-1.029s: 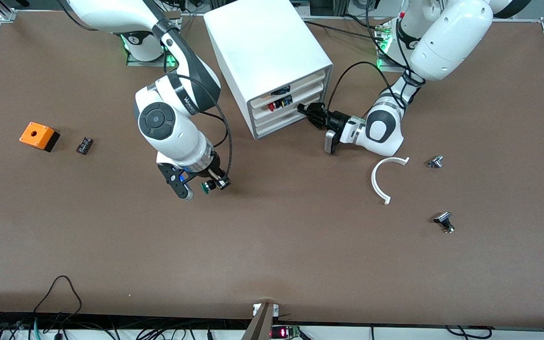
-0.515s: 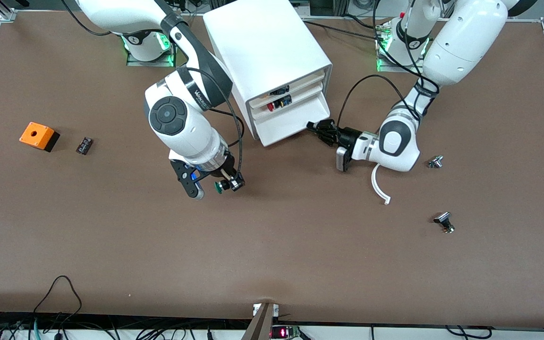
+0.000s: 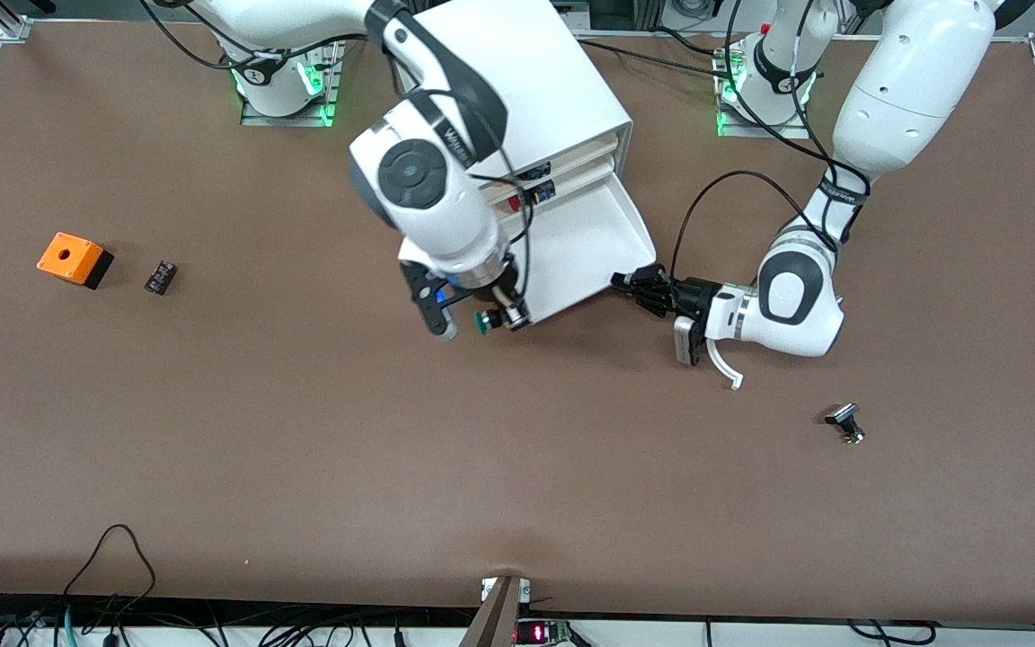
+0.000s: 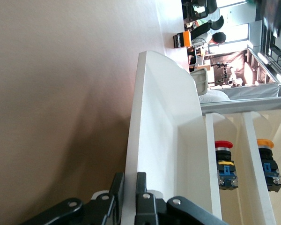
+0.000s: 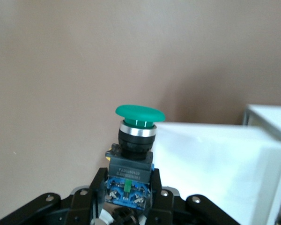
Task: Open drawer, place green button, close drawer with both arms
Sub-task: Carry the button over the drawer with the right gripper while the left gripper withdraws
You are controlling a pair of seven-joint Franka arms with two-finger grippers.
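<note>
White plastic drawer (image 3: 585,247) front pinched by left hand (image 3: 639,286); right hand (image 5: 126,206) grasps dome-capped button (image 5: 133,154).

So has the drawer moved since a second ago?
Yes. The drawer has slid out of the cabinet toward the front camera, pulled by the left gripper clamped on its front.
</note>
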